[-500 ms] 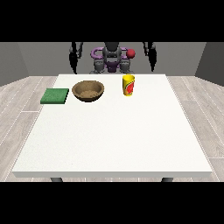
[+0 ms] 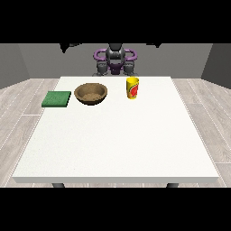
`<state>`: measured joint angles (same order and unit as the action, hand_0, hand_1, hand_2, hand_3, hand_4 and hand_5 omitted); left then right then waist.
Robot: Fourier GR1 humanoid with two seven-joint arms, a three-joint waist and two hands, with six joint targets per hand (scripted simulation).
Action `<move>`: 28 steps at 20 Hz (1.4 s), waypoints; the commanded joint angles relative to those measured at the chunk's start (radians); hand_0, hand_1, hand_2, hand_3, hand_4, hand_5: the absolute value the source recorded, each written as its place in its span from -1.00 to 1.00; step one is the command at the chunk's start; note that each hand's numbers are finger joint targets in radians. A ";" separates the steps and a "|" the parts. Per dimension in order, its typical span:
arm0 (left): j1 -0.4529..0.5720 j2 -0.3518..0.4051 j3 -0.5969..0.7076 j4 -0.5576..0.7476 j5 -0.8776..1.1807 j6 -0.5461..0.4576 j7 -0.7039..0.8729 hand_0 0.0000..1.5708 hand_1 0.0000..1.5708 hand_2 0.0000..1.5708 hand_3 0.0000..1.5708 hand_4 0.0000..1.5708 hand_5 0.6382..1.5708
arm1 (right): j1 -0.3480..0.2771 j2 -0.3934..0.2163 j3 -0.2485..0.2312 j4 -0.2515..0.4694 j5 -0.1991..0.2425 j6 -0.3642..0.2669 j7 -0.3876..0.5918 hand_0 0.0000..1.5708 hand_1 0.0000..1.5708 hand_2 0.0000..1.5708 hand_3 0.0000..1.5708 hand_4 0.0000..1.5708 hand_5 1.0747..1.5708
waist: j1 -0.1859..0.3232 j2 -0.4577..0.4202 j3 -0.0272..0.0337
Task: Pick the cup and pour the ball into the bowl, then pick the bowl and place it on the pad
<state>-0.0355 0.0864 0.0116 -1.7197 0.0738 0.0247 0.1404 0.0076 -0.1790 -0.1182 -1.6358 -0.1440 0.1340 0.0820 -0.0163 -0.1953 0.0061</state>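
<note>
I am looking across the white desk [image 2: 117, 140] at the robot [image 2: 115, 61], which is sitting small at the far edge with its dark torso and purple hip rings showing above the desk top. Its arms are lifting up and out of the scene: only dark tips are showing near the top edge, one at the view's left [image 2: 67, 45] and one at the view's right [image 2: 154, 44], and I cannot tell from these whether the fingers are straight or curled, nor can I make out the hands properly. Neither is touching anything on the desk. The yellow cup [image 2: 132, 88] with its red marking is standing upright on the far part of the desk, a little right of the middle, and I cannot see into it to tell where the ball is lying. The brown bowl [image 2: 91, 94] is sitting to the left of the cup, apart from it, with its opening facing up and nothing plainly showing inside. The green pad [image 2: 57, 99] is lying flat just beside the bowl at the desk's left edge, with a narrow gap between the two. The near half of the desk is showing only its white surface.
</note>
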 commanded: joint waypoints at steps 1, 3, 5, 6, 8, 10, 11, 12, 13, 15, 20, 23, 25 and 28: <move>-0.036 0.016 0.043 -0.099 0.060 -0.001 0.089 -1.00 -1.00 -1.00 -1.00 -1.00 0.96 | 0.026 -0.058 -0.084 -0.024 -0.069 0.061 -0.014 -1.00 -1.00 -1.00 -1.00 -1.00 1.00 | 0.000 0.027 -0.0059; 0.008 0.028 0.082 -0.114 0.091 -0.024 0.045 -1.00 -1.00 -1.00 -1.00 -1.00 0.95 | 0.038 -0.044 -0.076 -0.089 -0.072 0.055 0.027 -1.00 -1.00 -1.00 -1.00 -1.00 1.00 | -0.004 0.048 -0.0062; 0.045 0.007 0.056 -0.081 0.076 -0.051 -0.052 -1.00 -1.00 -1.00 -1.00 -1.00 0.94 | -0.011 -0.096 -0.156 -0.027 -0.140 0.109 -0.003 -1.00 -1.00 -1.00 -1.00 -1.00 1.00 | 0.018 0.099 -0.0061; 0.014 0.027 0.105 -0.030 0.077 -0.058 -0.125 -1.00 -1.00 -1.00 -1.00 -1.00 0.95 | 0.008 -0.066 -0.136 -0.038 -0.123 0.100 -0.032 -1.00 -1.00 -1.00 -1.00 -1.00 0.99 | -0.012 0.126 -0.0062; -0.058 0.041 0.134 0.000 0.085 -0.053 -0.130 -1.00 -1.00 -1.00 -1.00 -1.00 0.94 | -0.058 -0.087 -0.155 -0.025 -0.126 0.096 -0.027 -1.00 -1.00 -1.00 -1.00 -1.00 1.00 | -0.009 0.169 -0.0062; -0.086 0.010 0.106 0.051 0.063 -0.043 -0.177 -1.00 -1.00 -1.00 -1.00 -1.00 0.93 | -0.067 -0.048 -0.122 0.001 -0.082 0.088 -0.113 -1.00 -1.00 -1.00 -1.00 -1.00 0.99 | -0.017 0.218 -0.0061; -0.104 -0.001 0.103 0.063 0.035 -0.020 -0.217 -1.00 -1.00 -1.00 -1.00 -1.00 0.92 | -0.040 -0.003 -0.073 0.003 -0.035 0.072 -0.146 -1.00 -1.00 -1.00 -1.00 -1.00 1.00 | -0.026 0.234 -0.0061; -0.078 -0.001 0.101 0.099 0.033 -0.051 -0.293 -1.00 -1.00 -1.00 -1.00 -1.00 0.91 | -0.100 -0.065 -0.153 0.045 -0.095 0.096 -0.141 -1.00 -1.00 -1.00 -1.00 -1.00 1.00 | -0.011 0.281 -0.0062; -0.101 0.005 0.124 0.153 0.013 -0.024 -0.301 -1.00 -1.00 -1.00 -1.00 -1.00 0.91 | -0.057 -0.003 -0.077 -0.009 -0.055 0.073 -0.124 -1.00 -1.00 -1.00 -1.00 -1.00 1.00 | -0.041 0.249 -0.0063; -0.104 -0.018 0.086 0.167 0.008 -0.024 -0.297 -1.00 -1.00 -1.00 -1.00 -1.00 0.91 | -0.087 -0.049 -0.138 0.091 -0.093 0.121 -0.152 -1.00 -1.00 -1.00 -1.00 -1.00 1.00 | -0.013 0.239 -0.0061; -0.143 -0.062 0.129 0.389 -0.020 0.011 -0.554 -1.00 -1.00 -1.00 -1.00 -1.00 0.90 | -0.070 -0.019 -0.084 0.037 -0.037 0.119 -0.213 -1.00 -1.00 -1.00 -1.00 -1.00 1.00 | -0.081 0.320 -0.0065; -0.123 -0.085 0.049 0.483 -0.054 0.085 -0.674 -1.00 -1.00 -1.00 -1.00 -1.00 0.89 | -0.104 -0.023 -0.095 0.066 -0.033 0.110 -0.228 -1.00 -1.00 -1.00 -1.00 -1.00 1.00 | -0.081 0.342 -0.0065; -0.168 -0.085 0.045 0.533 -0.024 0.070 -0.674 -1.00 -1.00 -1.00 -1.00 -1.00 0.89 | -0.113 -0.047 -0.137 0.141 -0.041 0.133 -0.286 -1.00 -1.00 -1.00 -1.00 -1.00 1.00 | -0.075 0.349 -0.0062; -0.221 -0.086 0.027 0.640 -0.015 0.181 -0.810 -1.00 -1.00 -1.00 -1.00 -1.00 0.91 | -0.174 -0.064 -0.130 0.146 -0.041 0.151 -0.307 -1.00 -1.00 -1.00 -1.00 -1.00 1.00 | -0.102 0.426 -0.0066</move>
<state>-0.2071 0.0083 0.0835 -1.1869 0.0416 0.1056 -0.5562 -0.1070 -0.2242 -0.2377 -1.5323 -0.1892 0.2718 -0.1857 -0.1029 0.1703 -0.0002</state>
